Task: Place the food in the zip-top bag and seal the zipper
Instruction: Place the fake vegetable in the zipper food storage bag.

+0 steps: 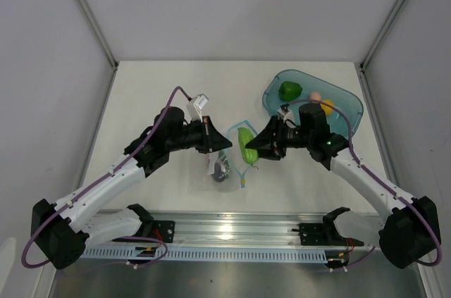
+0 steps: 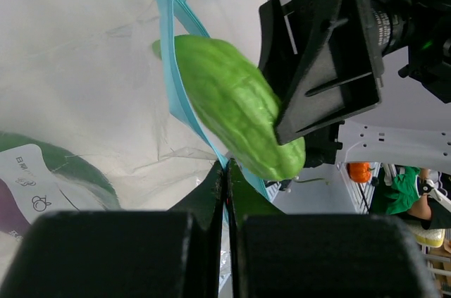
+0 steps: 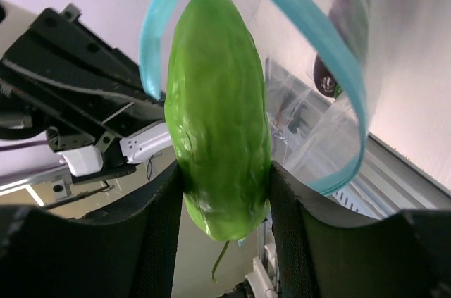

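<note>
- Long green vegetable [image 3: 218, 143] x1: pinched mid-body between right gripper [image 3: 223, 187] fingers, tip ahead of gripper inside zipper [image 3: 331, 65] loop.
- Zip-top bag [image 2: 84, 101] x1: mouth edge clamped in left gripper [image 2: 226, 175], jaws pressed together; rest hangs below, open.
- Purple eggplant [image 2: 8, 210] x1: inside bag.
- Teal tub [image 1: 349, 111] x1, behind right gripper: green pepper [image 1: 289, 90], pink egg [image 1: 316, 96], yellow fruit [image 1: 327, 106].
- Grippers face-to-face, close; bare table beyond left gripper.
</note>
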Robot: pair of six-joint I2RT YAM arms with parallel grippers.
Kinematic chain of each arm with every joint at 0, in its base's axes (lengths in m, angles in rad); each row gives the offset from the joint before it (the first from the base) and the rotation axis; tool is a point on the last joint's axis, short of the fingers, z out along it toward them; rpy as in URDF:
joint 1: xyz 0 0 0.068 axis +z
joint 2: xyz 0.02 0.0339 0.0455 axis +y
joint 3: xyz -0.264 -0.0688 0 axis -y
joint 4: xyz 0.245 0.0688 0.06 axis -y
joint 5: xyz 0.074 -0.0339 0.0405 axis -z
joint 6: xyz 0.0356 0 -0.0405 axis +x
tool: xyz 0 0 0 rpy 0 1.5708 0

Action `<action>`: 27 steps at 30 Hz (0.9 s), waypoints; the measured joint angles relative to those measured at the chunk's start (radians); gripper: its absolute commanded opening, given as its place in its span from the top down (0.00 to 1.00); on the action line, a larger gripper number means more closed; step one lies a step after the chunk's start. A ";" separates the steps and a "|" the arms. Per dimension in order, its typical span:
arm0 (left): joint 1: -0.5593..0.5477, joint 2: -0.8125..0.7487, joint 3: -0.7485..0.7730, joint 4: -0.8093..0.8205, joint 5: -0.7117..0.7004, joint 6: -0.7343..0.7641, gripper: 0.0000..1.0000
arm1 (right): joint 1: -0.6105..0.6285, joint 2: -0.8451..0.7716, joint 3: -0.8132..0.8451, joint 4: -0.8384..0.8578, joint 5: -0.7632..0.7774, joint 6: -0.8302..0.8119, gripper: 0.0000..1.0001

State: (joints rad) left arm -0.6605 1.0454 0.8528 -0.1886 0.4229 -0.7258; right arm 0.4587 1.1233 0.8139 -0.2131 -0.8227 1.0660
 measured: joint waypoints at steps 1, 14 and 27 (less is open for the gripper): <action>0.000 0.000 0.000 0.000 0.000 0.000 0.99 | 0.009 0.013 0.002 0.002 0.008 0.007 1.00; 0.000 0.000 -0.002 0.001 0.003 -0.007 0.99 | 0.068 0.110 0.042 0.002 0.119 0.047 0.61; -0.003 -0.002 -0.002 0.000 0.003 -0.008 0.99 | 0.143 0.248 0.166 -0.040 0.198 -0.059 0.19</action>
State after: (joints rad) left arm -0.6636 1.0439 0.8509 -0.1886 0.4259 -0.7334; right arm 0.6022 1.3708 0.9798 -0.2531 -0.6243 1.0069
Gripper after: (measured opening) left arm 0.005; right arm 0.804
